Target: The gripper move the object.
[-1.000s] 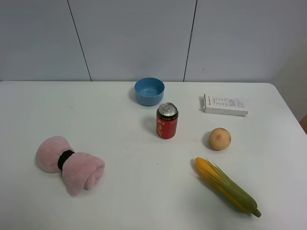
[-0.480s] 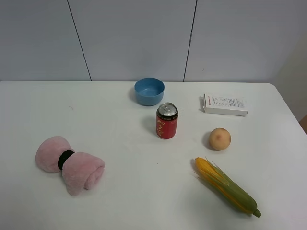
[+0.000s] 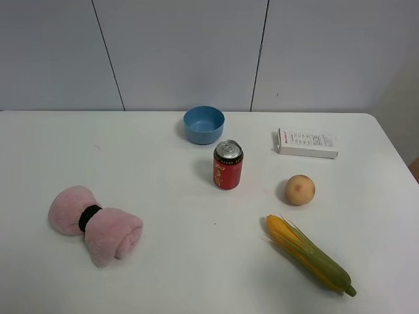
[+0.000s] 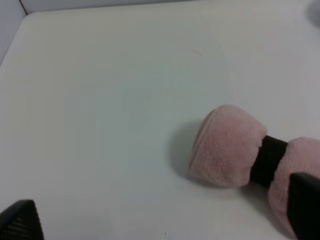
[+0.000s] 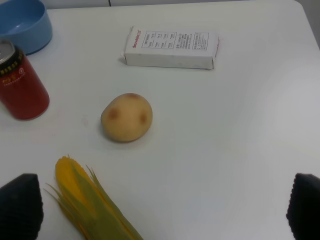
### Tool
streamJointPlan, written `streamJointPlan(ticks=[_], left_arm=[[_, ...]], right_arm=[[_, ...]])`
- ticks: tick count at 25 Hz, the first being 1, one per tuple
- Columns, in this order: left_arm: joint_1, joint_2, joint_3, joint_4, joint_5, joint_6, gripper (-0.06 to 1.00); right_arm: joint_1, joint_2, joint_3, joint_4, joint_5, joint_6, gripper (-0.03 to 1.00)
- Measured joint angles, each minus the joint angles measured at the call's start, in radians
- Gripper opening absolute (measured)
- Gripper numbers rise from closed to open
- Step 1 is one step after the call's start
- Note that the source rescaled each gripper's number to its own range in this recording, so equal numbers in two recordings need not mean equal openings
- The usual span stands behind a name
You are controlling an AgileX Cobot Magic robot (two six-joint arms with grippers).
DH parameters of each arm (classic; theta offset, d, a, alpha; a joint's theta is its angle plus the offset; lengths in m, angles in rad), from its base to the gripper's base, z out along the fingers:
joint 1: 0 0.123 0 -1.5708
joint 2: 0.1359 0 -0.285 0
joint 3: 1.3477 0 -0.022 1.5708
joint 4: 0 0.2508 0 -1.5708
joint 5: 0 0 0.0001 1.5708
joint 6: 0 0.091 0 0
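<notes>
The object, a small round tan-orange fruit with reddish spots (image 3: 300, 190), rests on the white table right of the red can (image 3: 228, 165). It also shows in the right wrist view (image 5: 126, 117). Neither arm shows in the exterior high view. My right gripper (image 5: 162, 207) is open, with only its black fingertips (image 5: 20, 207) showing at the frame's corners; the fruit lies ahead of it, apart from it. My left gripper (image 4: 162, 215) is open and empty, with its fingertips (image 4: 20, 220) wide apart, facing a pink plush (image 4: 235, 152).
A yellow-green corn cob (image 3: 309, 254) lies in front of the fruit. A white box (image 3: 306, 143) and a blue bowl (image 3: 203, 124) stand behind it. The pink plush (image 3: 95, 224) with a black band lies at the left. The table's right edge (image 3: 399, 163) is well to the right of the fruit.
</notes>
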Motion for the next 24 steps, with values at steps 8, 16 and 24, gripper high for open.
streamJointPlan(ticks=[8, 16, 24], left_arm=[[0.000, 0.000, 0.000, 0.000, 0.000, 0.000, 1.00], [0.000, 0.000, 0.000, 0.000, 0.000, 0.000, 1.00], [0.000, 0.000, 0.000, 0.000, 0.000, 0.000, 1.00]], right_arm=[[0.000, 0.000, 0.000, 0.000, 0.000, 0.000, 1.00], [0.000, 0.000, 0.000, 0.000, 0.000, 0.000, 1.00], [0.000, 0.000, 0.000, 0.000, 0.000, 0.000, 1.00]])
